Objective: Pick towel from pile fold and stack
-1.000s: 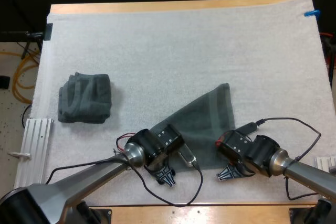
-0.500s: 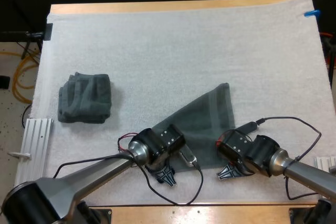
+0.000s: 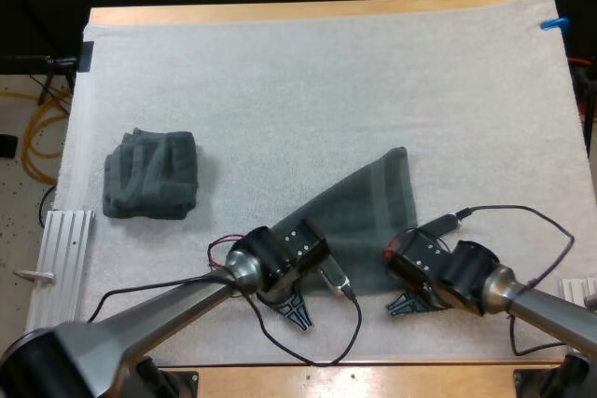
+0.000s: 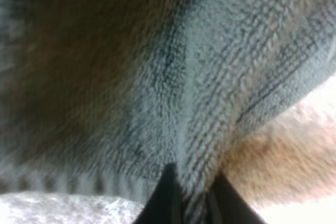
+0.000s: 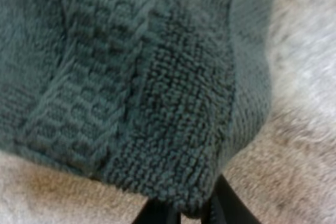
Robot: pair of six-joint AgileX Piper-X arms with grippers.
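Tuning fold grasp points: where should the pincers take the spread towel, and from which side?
Near hem, one corner per pincer, approached from the arms' side. The spread towel lies mostly flat and narrows toward its far corner, so the wide near hem is probably the easiest edge to pinch. The left pincer and right pincer are each shut on it there.

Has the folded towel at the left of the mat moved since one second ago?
No. The folded towel stays at the same spot near the left edge of the mat, apart from the spread towel.
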